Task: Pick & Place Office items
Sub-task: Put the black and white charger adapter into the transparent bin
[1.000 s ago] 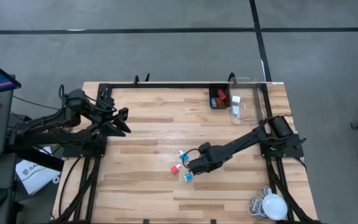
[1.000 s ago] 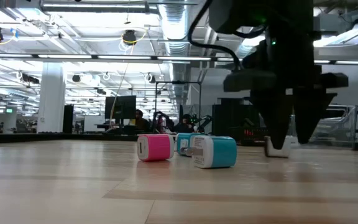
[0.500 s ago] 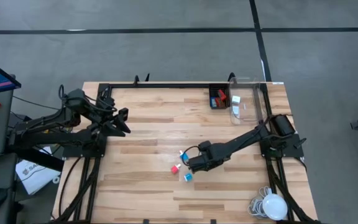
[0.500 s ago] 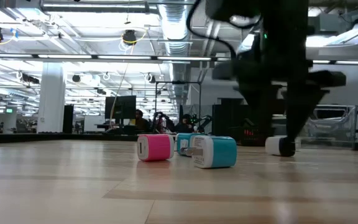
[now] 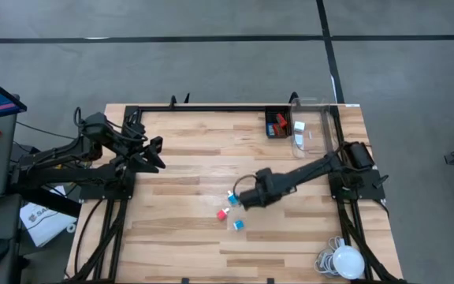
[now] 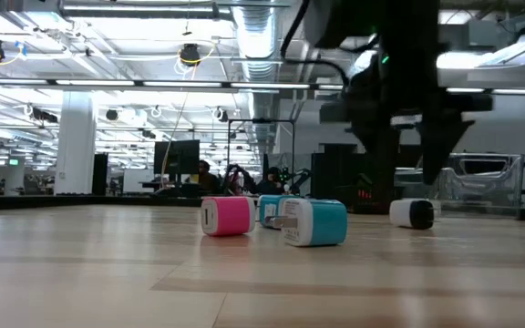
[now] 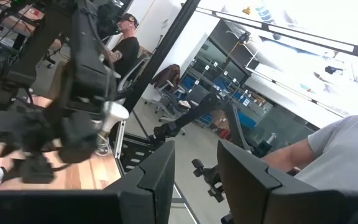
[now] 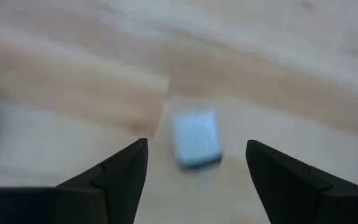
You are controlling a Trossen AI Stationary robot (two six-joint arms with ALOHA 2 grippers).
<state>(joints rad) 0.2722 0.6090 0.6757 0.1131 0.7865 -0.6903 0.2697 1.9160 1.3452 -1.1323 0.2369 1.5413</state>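
1. My right fingers (image 5: 239,197): spread wide, holding nothing, hanging over the middle of the desk (image 5: 187,252), nearer its right edge than its left. In the low view they stand clear above the wood (image 6: 408,178).
2. White piece (image 8: 196,138): lies flat on the desk below the gap between my right fingers, touching neither. In the low view it rests on the wood (image 6: 412,213), apart from the coloured pieces.
3. Pink piece (image 6: 227,217): on the desk, toward the near edge from my right fingers; seen from above as a small red block (image 5: 222,214).
4. Light blue piece (image 6: 315,222): just beside the pink one in the low view; from above it lies closer to the near edge (image 5: 238,225).
5. Second light blue piece (image 5: 231,196): just beside my right fingers, on their left side.
6. Small black tray (image 5: 277,125): at the far edge of the desk, near the right corner, with red, white and blue pieces inside.
7. Clear bin (image 5: 310,126): touching the tray's right side.
8. White round ball with cable (image 5: 345,261): near right corner.
9. My left fingers (image 5: 158,155): close together, holding nothing, raised over the left part of the desk, well apart from all the pieces.
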